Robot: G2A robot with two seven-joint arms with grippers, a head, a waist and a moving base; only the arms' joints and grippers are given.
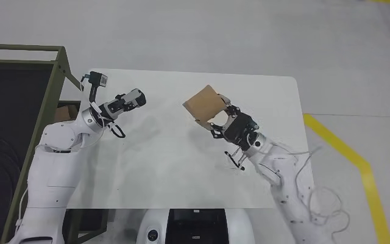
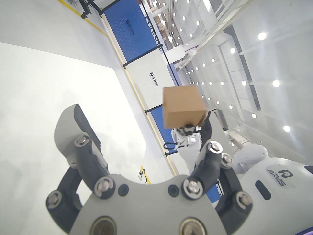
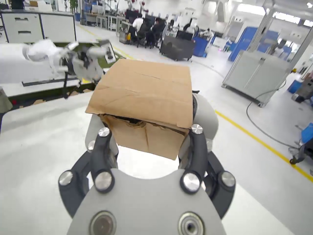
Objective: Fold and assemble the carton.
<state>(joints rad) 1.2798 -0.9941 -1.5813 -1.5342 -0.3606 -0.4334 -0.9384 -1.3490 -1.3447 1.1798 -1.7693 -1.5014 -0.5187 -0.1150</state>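
Note:
A brown cardboard carton (image 1: 205,102) folded into a box shape is held up above the white table (image 1: 183,177), right of its middle. My right gripper (image 1: 220,118) is shut on the carton (image 3: 144,101), with one finger at each side of it and a ragged flap edge facing the wrist. My left gripper (image 1: 139,97) stands open and empty over the table's left part, pointing toward the carton (image 2: 183,110), well apart from it. In the left wrist view its two fingers (image 2: 80,128) are spread wide.
A dark green framed bin (image 1: 30,104) stands off the table's left edge, with cardboard pieces (image 1: 64,113) inside it. Yellow floor tape (image 1: 347,158) runs to the right of the table. The white tabletop around both arms is bare.

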